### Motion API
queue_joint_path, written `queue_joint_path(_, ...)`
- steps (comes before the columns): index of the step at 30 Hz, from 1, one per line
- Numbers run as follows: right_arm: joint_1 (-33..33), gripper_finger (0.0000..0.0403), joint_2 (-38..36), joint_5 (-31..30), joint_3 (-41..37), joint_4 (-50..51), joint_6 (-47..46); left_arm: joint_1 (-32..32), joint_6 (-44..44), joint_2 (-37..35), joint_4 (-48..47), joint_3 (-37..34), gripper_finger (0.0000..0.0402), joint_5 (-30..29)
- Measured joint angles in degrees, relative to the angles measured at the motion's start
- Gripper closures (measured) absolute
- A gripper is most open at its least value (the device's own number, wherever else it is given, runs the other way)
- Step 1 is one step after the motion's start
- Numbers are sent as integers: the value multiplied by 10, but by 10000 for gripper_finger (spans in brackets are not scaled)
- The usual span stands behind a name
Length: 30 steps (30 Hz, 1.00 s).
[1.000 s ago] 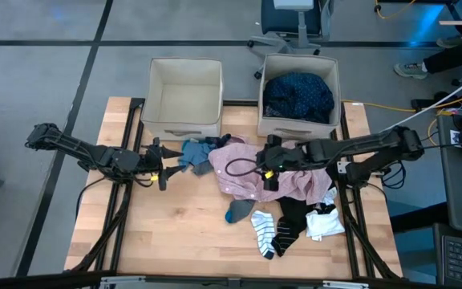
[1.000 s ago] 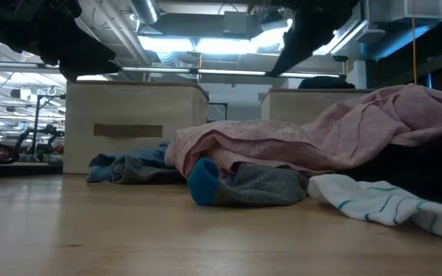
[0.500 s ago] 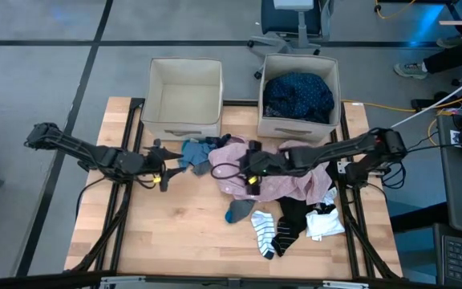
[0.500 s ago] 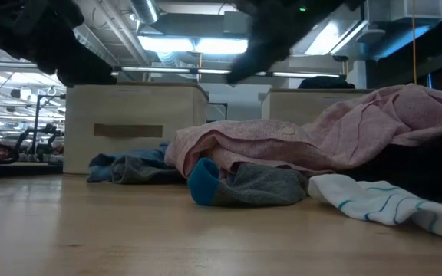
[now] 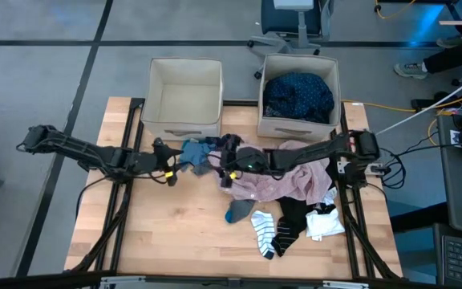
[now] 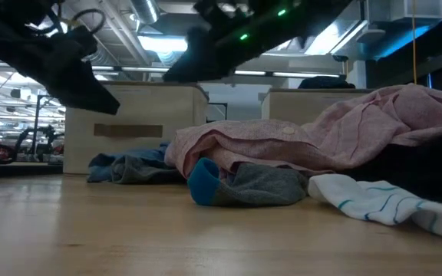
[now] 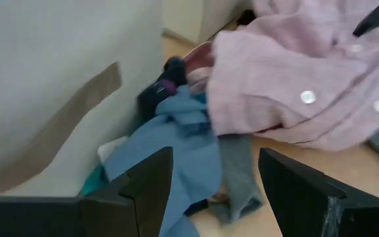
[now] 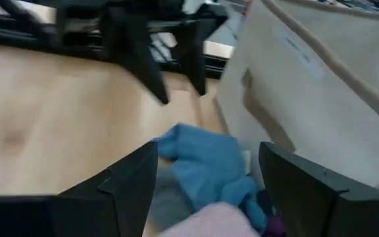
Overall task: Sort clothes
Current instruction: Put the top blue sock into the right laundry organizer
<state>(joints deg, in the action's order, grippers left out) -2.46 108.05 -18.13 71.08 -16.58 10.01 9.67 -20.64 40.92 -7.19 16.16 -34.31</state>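
Blue cloth is what both arms aim at. From above, I see the blue garment (image 5: 192, 155) crumpled on the table (image 5: 175, 233) just in front of the empty left bin (image 5: 184, 96), touching the edge of the pink shirt (image 5: 283, 181). My left gripper (image 5: 169, 169) is just beside it on its left side, my right gripper (image 5: 228, 154) just beside it on its right – the garment lies between them. Both stand open and hold nothing. The left one looks a little nearer, I think. The garment has no clear direction; its longer side seems to run along the front of the bin. The right bin (image 5: 299, 95) already holds a dark dotted top (image 5: 297, 95).

At table height, the blue garment (image 6: 129, 167) lies flat on the wood against the bin, and both arms hang above it without touching.

In the left wrist camera, the blue garment (image 7: 176, 151) is straight ahead between the open fingers (image 7: 147, 187), with the pink shirt (image 7: 301, 79) beside it.

In the right wrist camera, the blue garment (image 8: 206, 164) is again ahead between wide fingers (image 8: 120, 187) – the left gripper (image 8: 153, 43) shows beyond it.
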Motion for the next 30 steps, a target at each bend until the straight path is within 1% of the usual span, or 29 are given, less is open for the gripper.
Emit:
queue_joint_path(6, 26, 137, 70, -32, 85, 68, -67, -16, -18, 1, -26, 0, 184, 0)
queue_joint_path(11, 48, 137, 122, -33, 148, 130, -129, -16, -18, 1, -29, 0, 184, 0)
queue_joint_path(14, 60, 138, 146, -25, 159, 138, -145, -16, -16, 1, -28, 0, 184, 0)
queue_joint_path(17, 68, 151, 165, -18, 162, 135, -157, -16, -15, 1, -30, 0, 184, 0)
queue_joint_path(21, 74, 186, 183, -16, 163, 135, -158, -16, -12, 1, -30, 0, 184, 0)
queue_joint_path(24, 74, 223, 187, -16, 163, 139, -158, -16, -12, 1, -30, 0, 184, 0)
queue_joint_path(27, 74, 269, 187, -16, 163, 135, -151, -16, -12, 1, -30, 0, 184, 0)
queue_joint_path(30, 74, 324, 187, -19, 163, 137, -136, -16, -11, 1, -30, 0, 184, 0)
